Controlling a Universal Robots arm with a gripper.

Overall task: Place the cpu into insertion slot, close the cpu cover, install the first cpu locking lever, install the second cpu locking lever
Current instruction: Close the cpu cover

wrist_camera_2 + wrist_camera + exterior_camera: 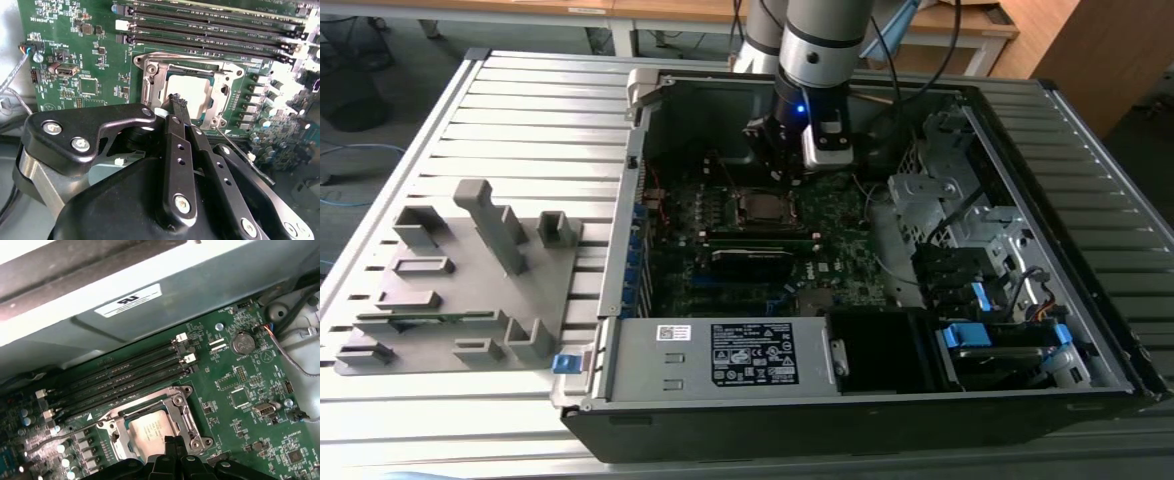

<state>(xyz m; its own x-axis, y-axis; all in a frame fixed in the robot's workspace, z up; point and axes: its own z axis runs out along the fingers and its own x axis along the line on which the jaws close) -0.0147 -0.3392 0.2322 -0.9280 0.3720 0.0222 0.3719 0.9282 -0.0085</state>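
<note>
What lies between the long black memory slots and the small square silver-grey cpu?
One side of the thin silvery metal cpu cover, as both wrist views show.

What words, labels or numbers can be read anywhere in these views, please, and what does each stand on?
Nothing can be quoted; all print is too small to read.
Black label on the grey power supply: unreadable.
White sticker beside it: unreadable.
White label on the grey housing, first wrist view: unreadable.
White lettering on the motherboard: unreadable.
Faint marks on the cpu: unreadable.
</note>
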